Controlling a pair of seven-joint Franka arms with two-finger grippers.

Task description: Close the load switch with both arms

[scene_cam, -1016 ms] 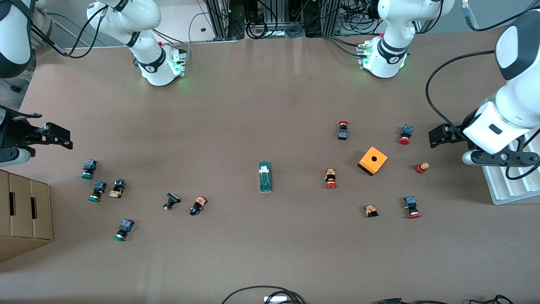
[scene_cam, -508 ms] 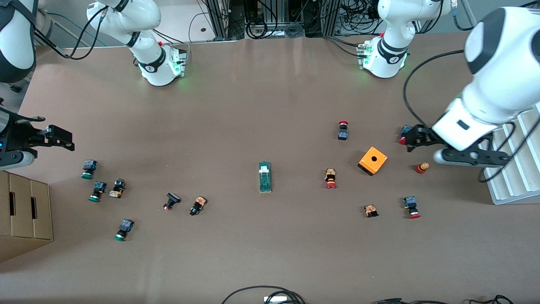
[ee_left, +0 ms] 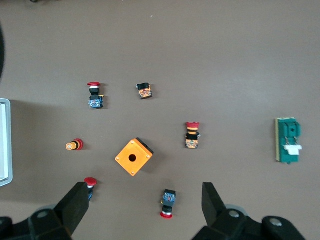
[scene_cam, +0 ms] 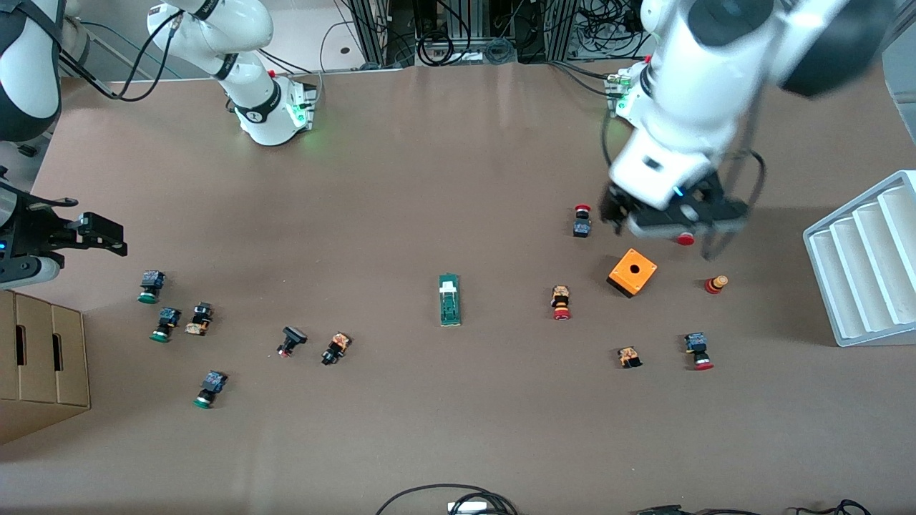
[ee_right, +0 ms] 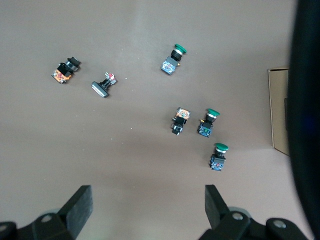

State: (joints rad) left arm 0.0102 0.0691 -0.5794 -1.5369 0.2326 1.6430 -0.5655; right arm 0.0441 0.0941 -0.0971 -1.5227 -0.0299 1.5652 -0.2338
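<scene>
I see the white tray (scene_cam: 859, 265) bare; left gripper (ee_left: 145, 202) spread above the orange box (scene_cam: 632, 272), right gripper (ee_right: 148, 207) spread over brown table (scene_cam: 429, 179), load switch (scene_cam: 449, 300) untouched.

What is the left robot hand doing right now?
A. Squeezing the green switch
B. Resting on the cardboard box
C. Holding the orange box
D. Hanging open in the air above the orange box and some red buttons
D: the left gripper has its fingers spread with nothing between them, up over the orange box, away from the green switch.
</scene>
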